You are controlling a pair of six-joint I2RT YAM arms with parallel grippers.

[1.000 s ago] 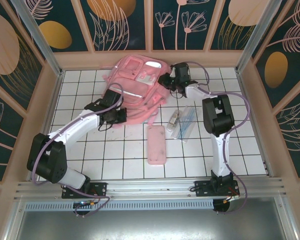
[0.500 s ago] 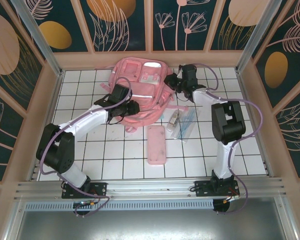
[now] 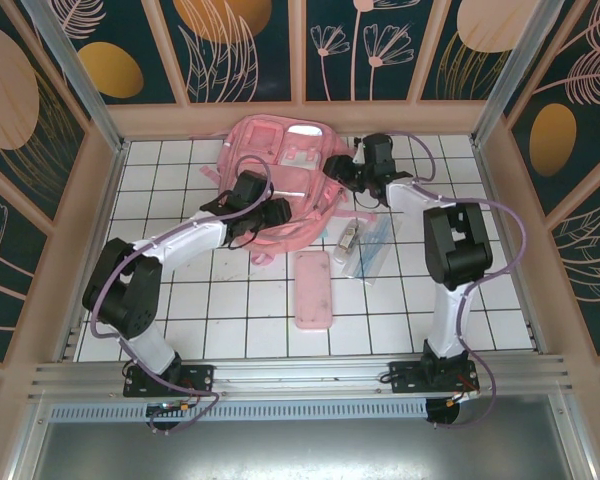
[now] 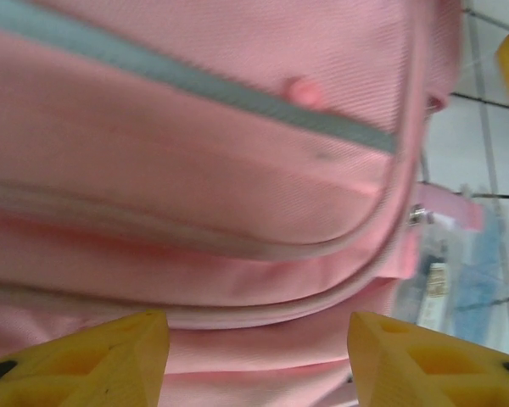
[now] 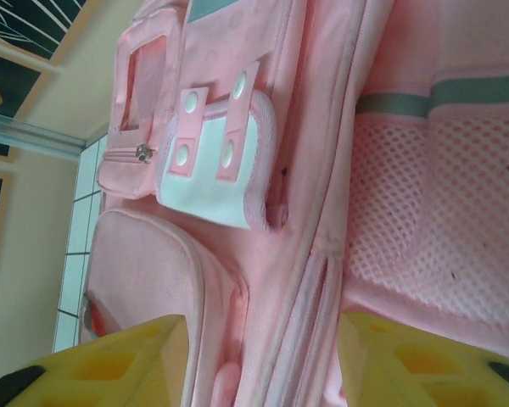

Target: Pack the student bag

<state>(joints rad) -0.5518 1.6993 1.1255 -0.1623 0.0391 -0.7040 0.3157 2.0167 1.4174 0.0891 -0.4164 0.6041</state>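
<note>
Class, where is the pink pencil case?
Top view: the pencil case lies on the table, near side of the student bag, left of the clear packet.

The student bag (image 3: 280, 150) is matt, finely woven cloth with a mesh pocket (image 5: 437, 212); the table tiles (image 3: 230, 320) look smooth, glossy.

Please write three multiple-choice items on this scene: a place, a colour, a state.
1. The pencil case lies: A) inside the student bag B) on the tiles, outside the bag C) on top of the bag.
2. The fingers of the left end effector are: A) blue B) yellow C) green.
3. That end effector is: A) open B) shut on a strap C) shut on the case.
B: it lies flat on tiles. B: both look yellow. A: they stand wide apart.
</note>
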